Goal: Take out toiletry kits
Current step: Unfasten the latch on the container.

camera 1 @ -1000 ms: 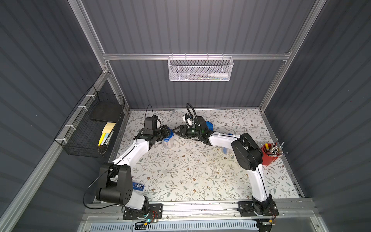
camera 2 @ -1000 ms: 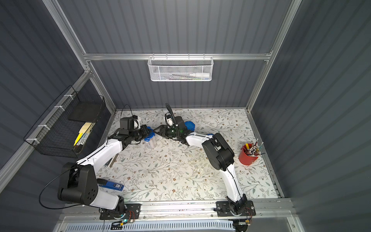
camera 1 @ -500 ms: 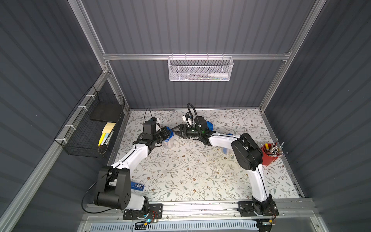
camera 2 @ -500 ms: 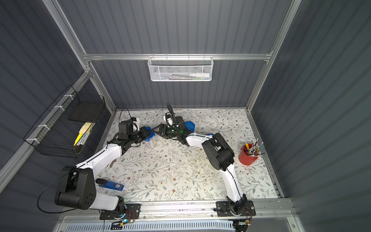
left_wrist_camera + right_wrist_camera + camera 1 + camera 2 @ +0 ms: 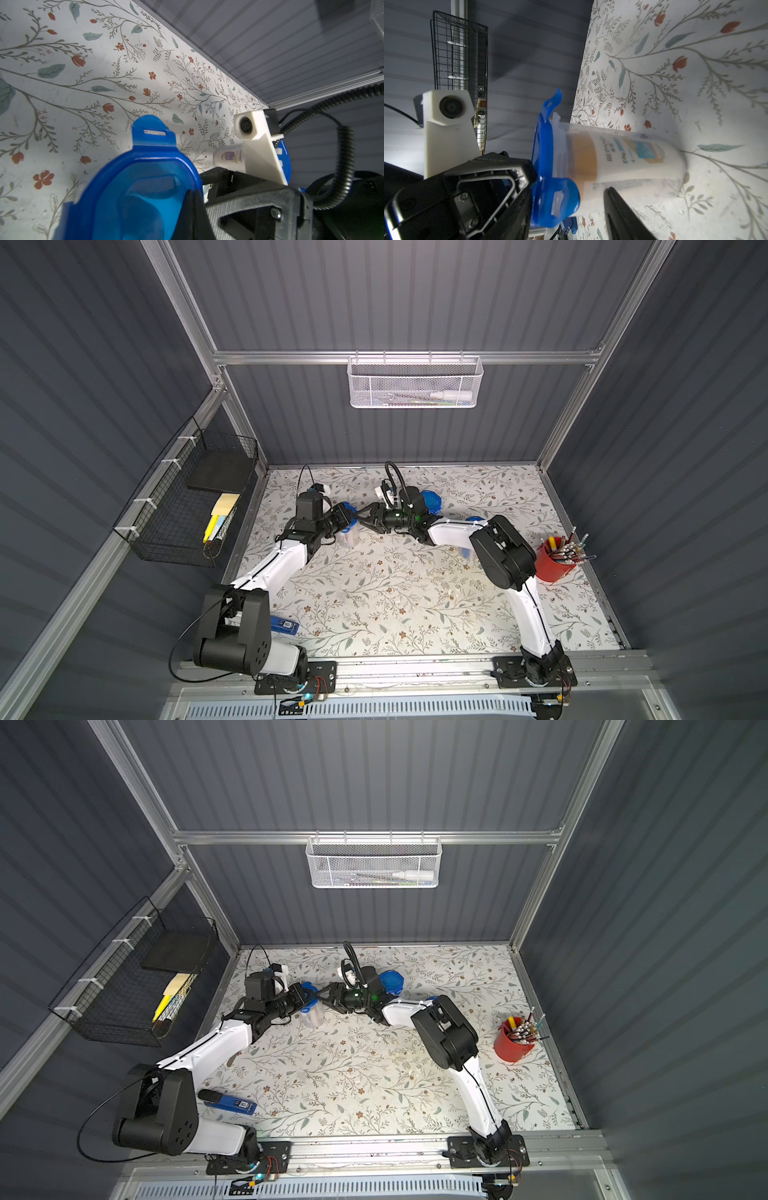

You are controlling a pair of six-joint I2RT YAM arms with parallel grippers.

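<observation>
A clear jar (image 5: 348, 536) (image 5: 313, 1016) with a blue clip lid (image 5: 351, 516) (image 5: 145, 187) stands at the back left of the floral table. Through its wall, in the right wrist view, I see a toiletry kit: a white bottle with a tan-gold cap (image 5: 612, 158). My left gripper (image 5: 345, 517) (image 5: 193, 209) is shut on the rim of the lid. My right gripper (image 5: 365, 517) (image 5: 571, 218) faces it from the other side, open. One blue clip tab (image 5: 556, 199) sits between its jaws, and one of its fingers (image 5: 623, 212) lies beside the jar's wall.
A second blue-lidded jar (image 5: 430, 501) stands behind the right wrist, with a white bottle (image 5: 228, 155) by it. A red cup of pens (image 5: 552, 562) is at the right and a blue device (image 5: 284, 624) at the front left. A black wire basket (image 5: 187, 497) and a white mesh basket (image 5: 415, 383) hang on the walls.
My left wrist has shifted slightly toward the front while staying at the lid. The right gripper's jaws widened a little and narrowed again. The jar has not moved.
</observation>
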